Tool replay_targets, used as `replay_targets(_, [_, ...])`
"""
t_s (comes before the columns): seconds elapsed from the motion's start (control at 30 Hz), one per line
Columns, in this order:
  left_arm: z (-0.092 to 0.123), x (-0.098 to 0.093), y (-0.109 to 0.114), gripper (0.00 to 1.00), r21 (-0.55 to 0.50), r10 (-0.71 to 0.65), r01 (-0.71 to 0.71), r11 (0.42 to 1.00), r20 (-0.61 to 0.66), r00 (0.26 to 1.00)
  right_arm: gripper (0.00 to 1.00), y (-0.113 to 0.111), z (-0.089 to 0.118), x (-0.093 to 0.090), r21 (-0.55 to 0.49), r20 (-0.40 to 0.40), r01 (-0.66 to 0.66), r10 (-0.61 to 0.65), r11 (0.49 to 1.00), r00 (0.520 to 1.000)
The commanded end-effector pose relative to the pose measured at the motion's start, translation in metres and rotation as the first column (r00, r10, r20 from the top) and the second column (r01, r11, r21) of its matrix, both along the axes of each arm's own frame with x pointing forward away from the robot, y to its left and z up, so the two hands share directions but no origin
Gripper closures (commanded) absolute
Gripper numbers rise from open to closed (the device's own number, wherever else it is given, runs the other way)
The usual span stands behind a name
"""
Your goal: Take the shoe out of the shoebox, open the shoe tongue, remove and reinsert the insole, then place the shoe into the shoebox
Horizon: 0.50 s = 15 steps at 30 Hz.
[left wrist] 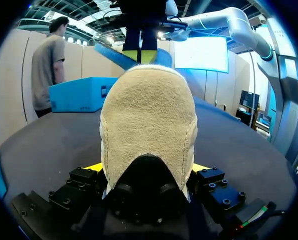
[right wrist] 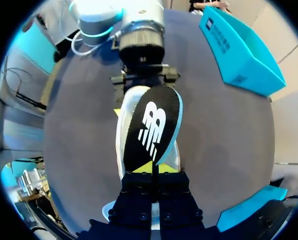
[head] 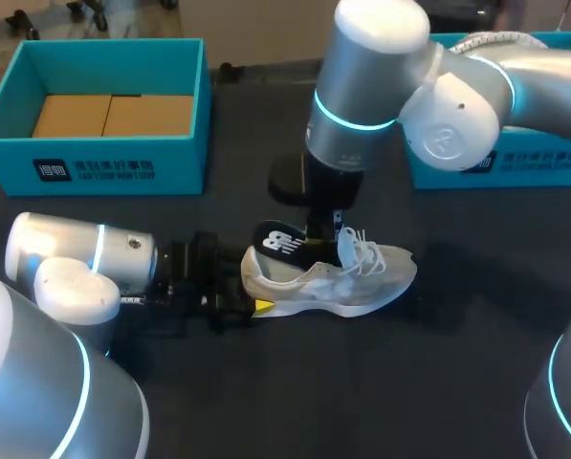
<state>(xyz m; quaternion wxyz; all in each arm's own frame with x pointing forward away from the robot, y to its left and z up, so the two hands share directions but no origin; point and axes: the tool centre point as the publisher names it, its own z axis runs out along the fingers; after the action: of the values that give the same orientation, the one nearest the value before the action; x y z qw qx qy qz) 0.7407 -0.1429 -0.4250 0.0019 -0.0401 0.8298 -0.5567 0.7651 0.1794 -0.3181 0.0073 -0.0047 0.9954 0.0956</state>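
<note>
The mesh sneaker is pale grey and white, with a cream fleecy heel. The black foam insole bears a white striped emblem and a light blue edge. The teal cardboard shoebox is brown inside; the tabletop is dark charcoal.

The black insole carries a white striped logo, with the letters NB to read. Dark print beside a boxed emblem runs along the front wall of the shoebox and of the second blue box, too small to read.
</note>
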Motion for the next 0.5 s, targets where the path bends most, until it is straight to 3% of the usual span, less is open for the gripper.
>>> replay_targets(0.03, [-0.001, 0.0, -0.002, 1.0, 0.003, -0.001, 0.001, 1.0, 0.0, 1.0, 1.0, 0.007, -0.001, 0.005, 0.036, -0.019, -0.025, 0.026, 0.999, 0.999])
replay_targets(0.5, [-0.001, 0.0, -0.002, 1.0, 0.003, -0.001, 0.001, 1.0, 0.0, 1.0, 1.0, 0.045, 0.019, 0.011, 0.148, -0.071, -0.13, 0.141, 0.98, 0.987])
